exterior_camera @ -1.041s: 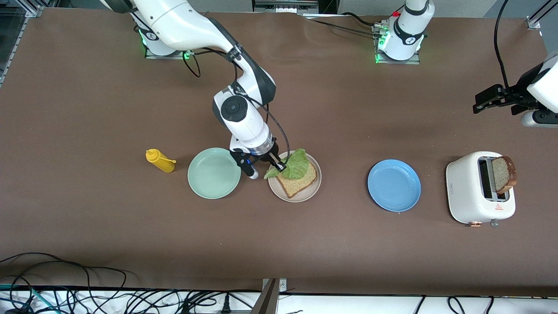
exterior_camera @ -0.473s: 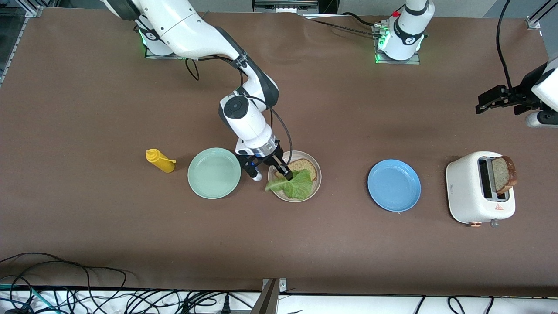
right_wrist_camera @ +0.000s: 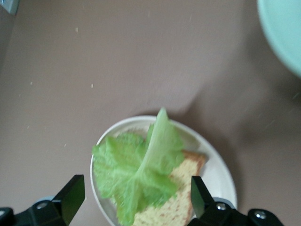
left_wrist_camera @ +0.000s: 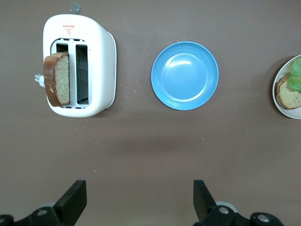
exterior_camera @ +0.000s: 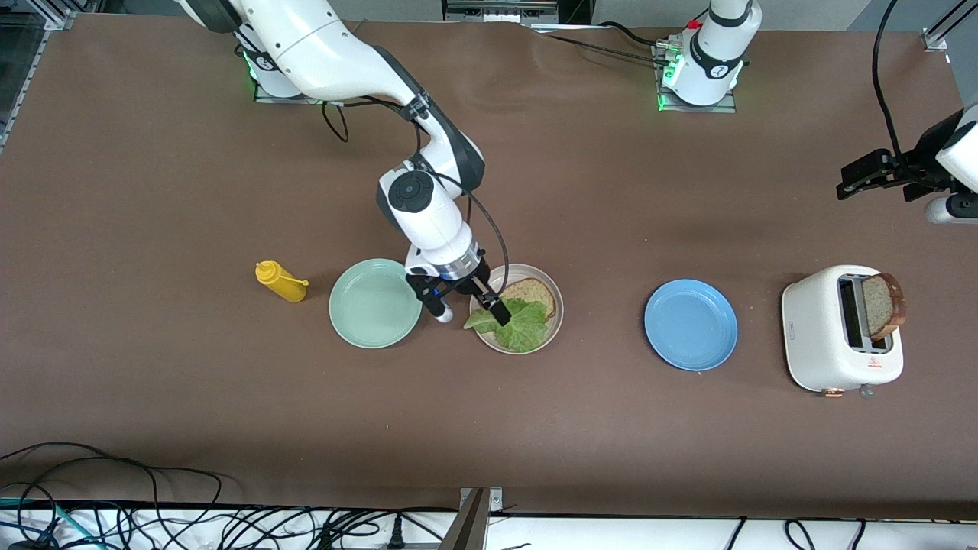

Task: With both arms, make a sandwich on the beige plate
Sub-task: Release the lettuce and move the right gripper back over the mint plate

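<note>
Altogether three plates, two bread slices.

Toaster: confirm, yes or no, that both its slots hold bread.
No. The toaster holds one bread slice; the other slot shows empty.

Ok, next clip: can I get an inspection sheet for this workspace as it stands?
Surface: brown table, no spills seen.
Job's things: beige plate holds one bread slice with lettuce leaf on it; second slice stands in the white toaster.
Clutter: mint-green plate, blue plate, yellow squeeze bottle.
Grippers: right gripper open, low over the beige plate's rim; left gripper open, waiting over bare table near the toaster.
Cables: loose black cables along the table's near edge.
Surroundings: metal frame parts at the table's edges.
</note>
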Robot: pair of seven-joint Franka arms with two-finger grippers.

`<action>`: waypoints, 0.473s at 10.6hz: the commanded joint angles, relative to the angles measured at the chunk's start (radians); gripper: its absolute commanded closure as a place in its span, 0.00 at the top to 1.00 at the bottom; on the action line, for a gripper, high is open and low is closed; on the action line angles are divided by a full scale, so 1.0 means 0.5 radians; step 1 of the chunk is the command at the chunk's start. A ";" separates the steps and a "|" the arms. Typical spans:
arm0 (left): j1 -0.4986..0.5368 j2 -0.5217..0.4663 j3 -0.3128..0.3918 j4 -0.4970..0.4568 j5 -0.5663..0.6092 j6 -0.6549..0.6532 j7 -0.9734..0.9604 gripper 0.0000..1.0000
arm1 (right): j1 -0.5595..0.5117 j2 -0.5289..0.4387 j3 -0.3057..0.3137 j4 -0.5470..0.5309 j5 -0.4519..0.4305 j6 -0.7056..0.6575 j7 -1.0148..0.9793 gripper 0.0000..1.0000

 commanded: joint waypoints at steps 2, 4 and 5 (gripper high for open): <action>0.016 0.020 -0.009 0.043 -0.016 -0.008 -0.011 1.00 | 0.015 -0.192 -0.044 -0.001 -0.305 -0.473 -0.012 1.00; 0.017 0.020 -0.009 0.043 -0.016 -0.008 -0.011 1.00 | 0.009 -0.302 -0.071 -0.001 -0.355 -0.744 -0.195 1.00; 0.017 0.020 -0.009 0.043 -0.016 -0.008 -0.011 1.00 | 0.003 -0.370 -0.129 -0.004 -0.343 -0.833 -0.397 1.00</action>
